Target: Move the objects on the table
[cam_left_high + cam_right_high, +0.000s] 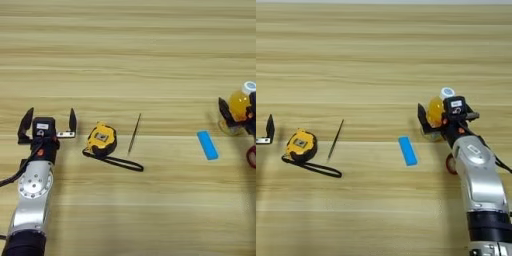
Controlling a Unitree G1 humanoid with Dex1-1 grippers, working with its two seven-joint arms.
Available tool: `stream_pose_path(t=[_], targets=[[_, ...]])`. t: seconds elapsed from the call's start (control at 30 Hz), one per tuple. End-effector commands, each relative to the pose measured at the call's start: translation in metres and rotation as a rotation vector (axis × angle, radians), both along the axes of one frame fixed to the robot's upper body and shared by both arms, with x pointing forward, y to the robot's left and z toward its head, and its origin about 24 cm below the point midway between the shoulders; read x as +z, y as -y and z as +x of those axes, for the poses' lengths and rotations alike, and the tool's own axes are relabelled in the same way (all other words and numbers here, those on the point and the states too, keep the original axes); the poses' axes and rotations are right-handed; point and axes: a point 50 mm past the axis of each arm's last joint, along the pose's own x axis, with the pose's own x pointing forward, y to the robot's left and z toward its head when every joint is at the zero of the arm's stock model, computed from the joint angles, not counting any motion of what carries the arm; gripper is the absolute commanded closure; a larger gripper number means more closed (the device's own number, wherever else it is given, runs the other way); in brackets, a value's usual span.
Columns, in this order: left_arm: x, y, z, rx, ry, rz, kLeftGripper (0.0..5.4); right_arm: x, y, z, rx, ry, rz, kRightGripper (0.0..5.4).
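Resting near the table's [150,40] left edge, the left gripper [47,124] points toward the far edge, its two black fingers spread wide around nothing. Just right of it lie a yellow tape measure [102,139] with a black strap and a thin dark stick [134,133]. The small flat blue bar [407,150] lies toward the right. Near the right edge, the right gripper [433,116] is closing on the orange-drink bottle [436,111], white cap up. Red scissors handles [450,164] peek from beneath that arm.
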Motion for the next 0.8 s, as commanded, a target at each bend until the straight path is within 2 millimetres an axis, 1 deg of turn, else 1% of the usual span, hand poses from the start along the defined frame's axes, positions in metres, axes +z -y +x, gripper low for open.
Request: stream_pose_path(t=[0.03, 0.17, 0.4, 0.63, 0.8], targets=[[0.0, -0.001, -0.001, 0.005, -0.012, 0.002, 0.0, 0.002, -0.001, 0.004, 0.003, 0.025, 0.018, 0.34], [0.0, -0.001, 0.0, 0.004, -0.013, 0.002, 0.0, 0.003, -0.003, 0.005, 0.015, 0.035, 0.024, 0.91], [0.0, 0.0, 0.0, 0.003, -0.011, 0.001, 0.0, 0.001, -0.003, 0.005, 0.015, 0.039, 0.037, 1.75], [0.0, 0.0, 0.0, 0.002, -0.011, 0.002, 0.0, 0.001, -0.002, 0.006, 0.008, 0.048, 0.042, 1.78], [0.0, 0.001, 0.001, 0.001, -0.011, 0.002, 0.0, 0.019, -0.013, 0.001, 0.046, 0.138, 0.047, 1.78]])
